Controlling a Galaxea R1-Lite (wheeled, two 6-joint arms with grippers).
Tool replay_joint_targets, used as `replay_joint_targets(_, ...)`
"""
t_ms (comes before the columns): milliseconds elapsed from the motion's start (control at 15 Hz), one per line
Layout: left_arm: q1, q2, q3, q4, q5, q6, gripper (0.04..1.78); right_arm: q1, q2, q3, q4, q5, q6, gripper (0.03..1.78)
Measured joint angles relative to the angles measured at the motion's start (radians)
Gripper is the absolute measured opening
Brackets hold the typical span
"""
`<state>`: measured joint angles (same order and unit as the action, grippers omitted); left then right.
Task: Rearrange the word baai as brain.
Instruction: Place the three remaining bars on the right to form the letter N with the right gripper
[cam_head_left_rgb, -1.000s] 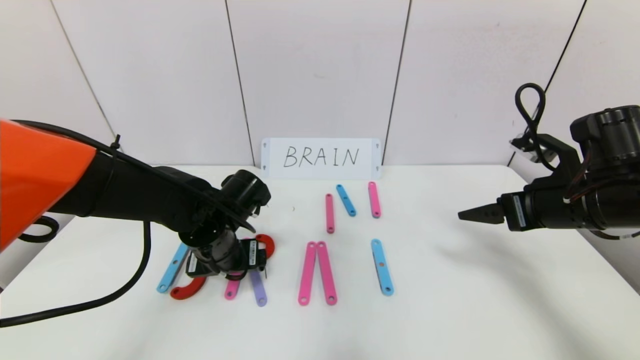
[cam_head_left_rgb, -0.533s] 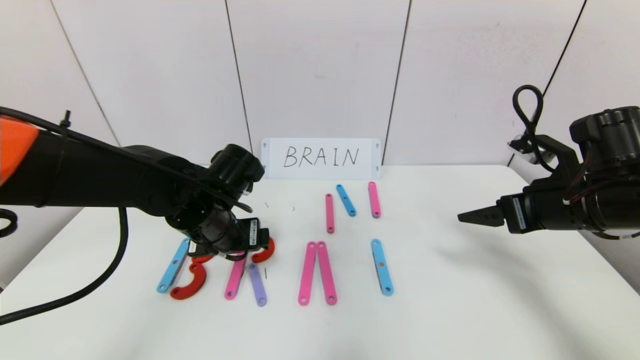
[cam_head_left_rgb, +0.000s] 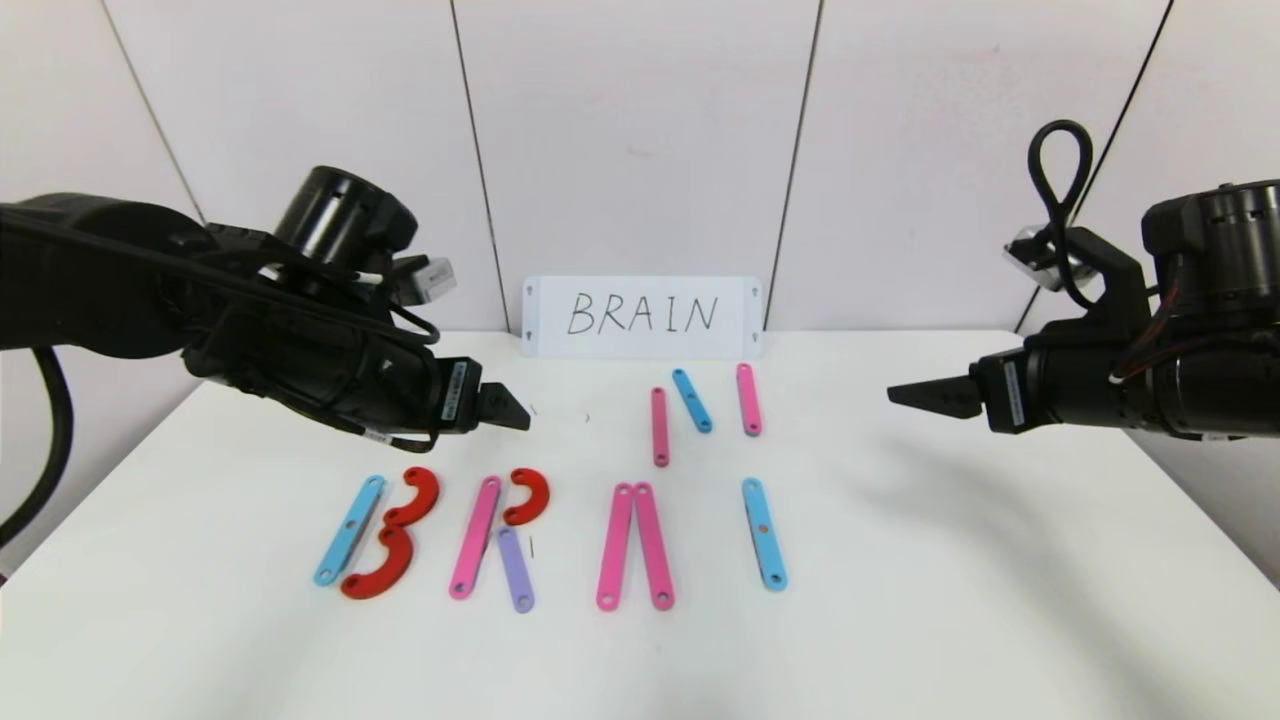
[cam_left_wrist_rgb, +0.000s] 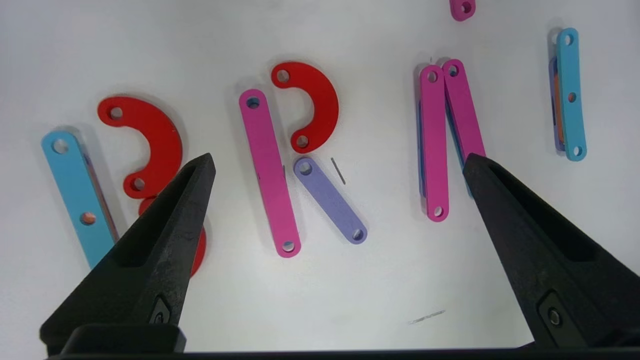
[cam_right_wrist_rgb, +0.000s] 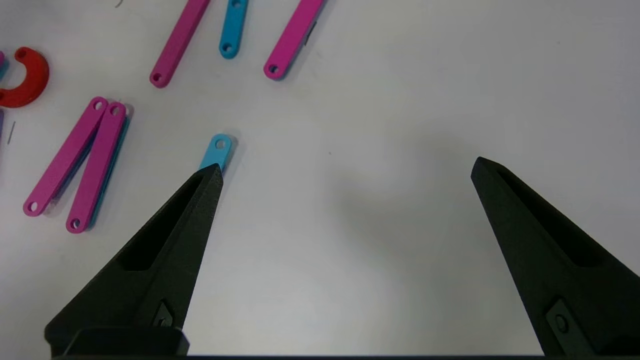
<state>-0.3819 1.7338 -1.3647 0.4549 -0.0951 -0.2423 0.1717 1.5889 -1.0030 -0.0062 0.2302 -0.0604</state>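
Head view: both claws empty above the letter row

Head view showed the left gripper (cam_head_left_rgb: 508, 408) at centre left of the frame, raised off the white table (cam_head_left_rgb: 900, 600), holding nothing. The right gripper (cam_head_left_rgb: 915, 396) hung at the right of the frame, also clear of the table. The word (cam_head_left_rgb: 550, 535) lay across the lower middle: a light-blue strip (cam_head_left_rgb: 349, 529) with two red arcs (cam_head_left_rgb: 400, 533) formed a B, a pink strip (cam_head_left_rgb: 475, 536) with a red arc (cam_head_left_rgb: 527, 496) and purple strip (cam_head_left_rgb: 516, 569) formed an R, then two pink strips (cam_head_left_rgb: 634, 545) meeting at the top, then a lone blue strip (cam_head_left_rgb: 764, 533). Three more strips (cam_head_left_rgb: 703, 405) sat above, in the middle. A white card (cam_head_left_rgb: 642, 316) reading BRAIN stood at the back wall.

Left wrist view showed the left claw (cam_left_wrist_rgb: 339, 162) with jaws wide apart, nothing between them; the R pieces (cam_left_wrist_rgb: 295, 165) lay in the gap's background, B pieces at the left of the frame, paired pink strips at the right.

Right wrist view showed the right claw (cam_right_wrist_rgb: 346, 167) spread wide, empty, over bare table; the lone blue strip (cam_right_wrist_rgb: 217, 151) peeked out beside one fingertip (cam_right_wrist_rgb: 207, 182), other strips in the upper left.
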Motion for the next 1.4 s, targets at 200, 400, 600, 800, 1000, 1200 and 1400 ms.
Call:
replay_joint_targets(200, 0.075, -0.026, -0.022, -0.001, -0.063, 0.057, 1.74, 0.037, 0.007, -0.053, 0.003, -0.010, 0.006, 1.74)
replay_joint_targets(400, 0.139, -0.052, -0.054, 0.000, -0.121, 0.091, 1.74, 0.106, 0.046, -0.140, 0.046, -0.052, 0.015, 1.74)
replay_joint_targets(600, 0.175, -0.064, -0.080, -0.002, -0.139, 0.119, 1.74, 0.189, 0.124, -0.232, 0.089, -0.096, 0.042, 1.74)
replay_joint_targets(800, 0.189, -0.064, -0.089, -0.003, -0.139, 0.137, 1.74, 0.270, 0.231, -0.316, 0.087, -0.153, 0.083, 1.74)
replay_joint_targets(1000, 0.192, -0.058, -0.089, -0.003, -0.137, 0.147, 1.74, 0.335, 0.347, -0.396, 0.079, -0.194, 0.138, 1.74)
replay_joint_targets(1200, 0.192, -0.057, -0.089, -0.003, -0.137, 0.147, 1.74, 0.372, 0.451, -0.459, 0.072, -0.216, 0.187, 1.74)
replay_joint_targets(1400, 0.191, -0.056, -0.087, -0.003, -0.137, 0.150, 1.74, 0.406, 0.540, -0.520, 0.046, -0.275, 0.234, 1.74)
